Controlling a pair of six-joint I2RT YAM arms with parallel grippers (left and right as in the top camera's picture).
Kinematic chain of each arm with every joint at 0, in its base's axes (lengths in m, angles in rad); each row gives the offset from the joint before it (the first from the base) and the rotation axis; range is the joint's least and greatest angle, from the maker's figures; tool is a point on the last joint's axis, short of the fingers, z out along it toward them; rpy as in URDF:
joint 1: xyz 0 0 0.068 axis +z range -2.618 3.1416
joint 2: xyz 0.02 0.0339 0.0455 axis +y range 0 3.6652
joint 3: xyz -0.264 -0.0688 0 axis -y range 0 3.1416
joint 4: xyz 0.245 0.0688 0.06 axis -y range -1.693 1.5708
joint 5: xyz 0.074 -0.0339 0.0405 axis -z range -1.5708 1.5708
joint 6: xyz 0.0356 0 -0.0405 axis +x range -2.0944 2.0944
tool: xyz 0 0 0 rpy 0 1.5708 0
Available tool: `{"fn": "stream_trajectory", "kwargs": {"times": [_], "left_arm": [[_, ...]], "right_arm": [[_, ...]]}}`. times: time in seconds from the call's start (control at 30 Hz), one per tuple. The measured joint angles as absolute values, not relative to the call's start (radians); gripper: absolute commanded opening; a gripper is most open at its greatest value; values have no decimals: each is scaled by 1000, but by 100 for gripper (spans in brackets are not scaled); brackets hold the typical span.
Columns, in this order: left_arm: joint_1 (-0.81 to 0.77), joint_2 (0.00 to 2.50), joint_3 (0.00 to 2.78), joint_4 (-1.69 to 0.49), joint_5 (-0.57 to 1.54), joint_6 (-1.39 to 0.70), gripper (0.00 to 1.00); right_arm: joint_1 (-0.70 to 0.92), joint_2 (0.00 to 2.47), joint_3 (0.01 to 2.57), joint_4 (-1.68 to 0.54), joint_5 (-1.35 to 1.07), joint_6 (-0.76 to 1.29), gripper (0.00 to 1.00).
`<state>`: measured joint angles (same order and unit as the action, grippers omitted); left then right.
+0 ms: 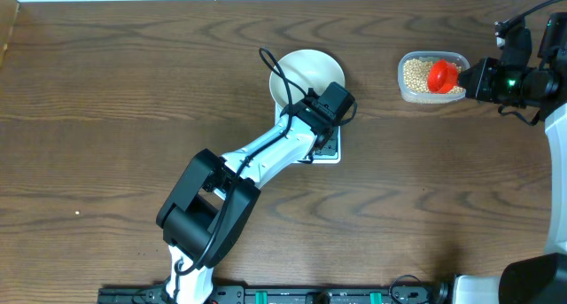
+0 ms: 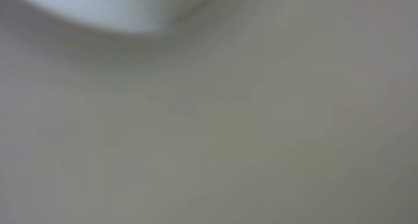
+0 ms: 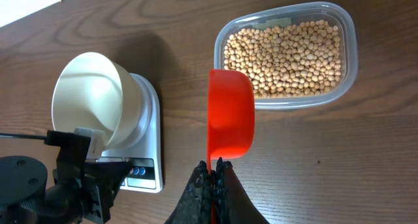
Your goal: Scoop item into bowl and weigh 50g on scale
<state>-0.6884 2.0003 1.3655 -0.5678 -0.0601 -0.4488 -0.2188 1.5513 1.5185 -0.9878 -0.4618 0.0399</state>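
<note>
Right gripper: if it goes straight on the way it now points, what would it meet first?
Probably the clear tub of beans. The right gripper, shut on the red scoop, points toward it. The scoop would touch first, but its height above the tub is unclear.

A dark brown wood-grain bench fills the overhead view. Toward its far right side sits a clear rounded-rectangular plastic tub. A red plastic scoop hangs over the tub's right half, its handle pointing toward the bench's right edge
</note>
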Motion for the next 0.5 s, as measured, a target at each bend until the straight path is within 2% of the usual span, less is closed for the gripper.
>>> {"fn": "stream_trajectory", "kwargs": {"times": [0.5], "left_arm": [[-677, 2001, 1363, -560, -59, -453, 7]], "right_arm": [[-219, 1551, 1518, -1006, -459, 32, 1]]}}
